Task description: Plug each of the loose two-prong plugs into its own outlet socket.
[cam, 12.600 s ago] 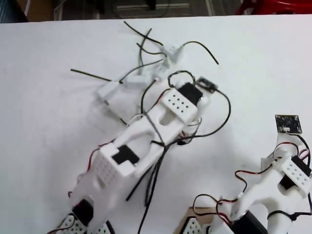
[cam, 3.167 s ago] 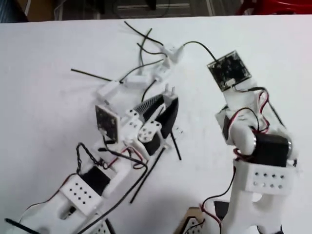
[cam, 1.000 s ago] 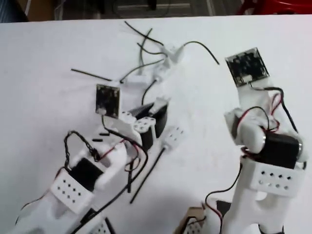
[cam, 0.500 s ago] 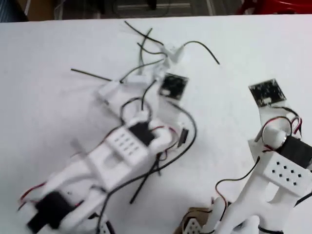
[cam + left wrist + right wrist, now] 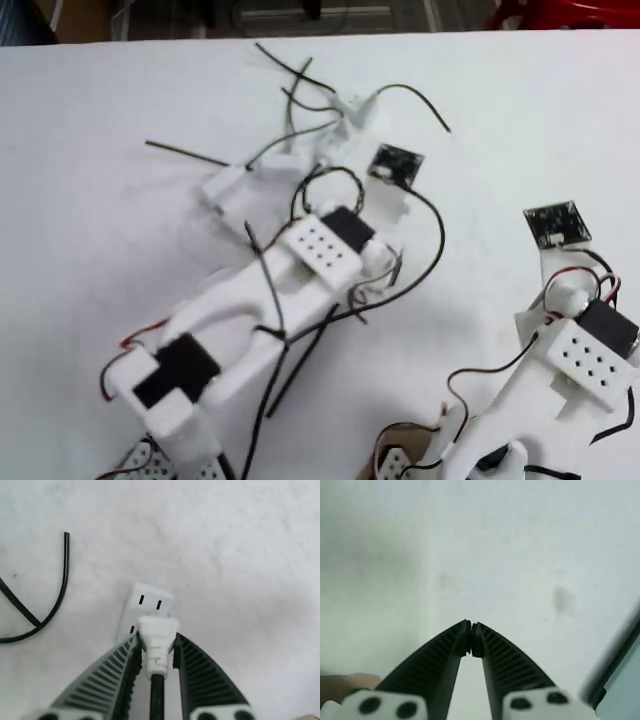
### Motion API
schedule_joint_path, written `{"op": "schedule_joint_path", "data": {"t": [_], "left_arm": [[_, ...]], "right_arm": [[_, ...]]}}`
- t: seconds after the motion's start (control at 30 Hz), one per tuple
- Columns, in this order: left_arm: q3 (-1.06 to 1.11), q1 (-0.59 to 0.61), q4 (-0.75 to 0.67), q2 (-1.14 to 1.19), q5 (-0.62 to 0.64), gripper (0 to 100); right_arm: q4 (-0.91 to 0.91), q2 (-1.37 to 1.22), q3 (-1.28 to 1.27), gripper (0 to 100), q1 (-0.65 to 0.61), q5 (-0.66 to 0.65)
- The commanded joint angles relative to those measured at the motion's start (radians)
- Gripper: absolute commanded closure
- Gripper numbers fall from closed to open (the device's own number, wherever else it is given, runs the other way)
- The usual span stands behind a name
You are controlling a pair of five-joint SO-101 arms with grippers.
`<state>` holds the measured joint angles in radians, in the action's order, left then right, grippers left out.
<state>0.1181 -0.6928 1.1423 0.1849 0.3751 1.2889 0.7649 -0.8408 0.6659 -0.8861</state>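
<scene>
A white two-prong plug [image 5: 158,636] is clamped between the ribbed fingers [image 5: 131,656] of the left gripper [image 5: 156,645]. Its nose is set against a white outlet socket [image 5: 146,602] lying on the table [image 5: 240,555], and whether the prongs are seated cannot be told. The tips of the right gripper [image 5: 471,639] are closed together on nothing over the tabletop, and a loose black cord [image 5: 64,575] is seen near the socket.

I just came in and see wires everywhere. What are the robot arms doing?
The left gripper is shut on a white plug, holding it right against a white outlet socket on the table. Whether the prongs are in is hidden. The right gripper is shut, holding nothing, above the table.
</scene>
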Motion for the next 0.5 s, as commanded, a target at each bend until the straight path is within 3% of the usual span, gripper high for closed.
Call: {"op": "schedule_joint_path", "data": {"t": [0.0,0.27,0.47], "left_arm": [[-0.103,0.022,0.025,0.061,-0.077,98],[-0.293,0.047,0.176,0.194,-0.13,98],[-0.341,0.044,0.215,0.263,-0.129,98]], "right_arm": [[-0.012,0.021,0.005,97.8,0.01,0.002],[-0.008,0.021,0.005,97.8,0.008,0.003],[-0.008,0.021,0.005,97.8,0.008,0.003]]}}
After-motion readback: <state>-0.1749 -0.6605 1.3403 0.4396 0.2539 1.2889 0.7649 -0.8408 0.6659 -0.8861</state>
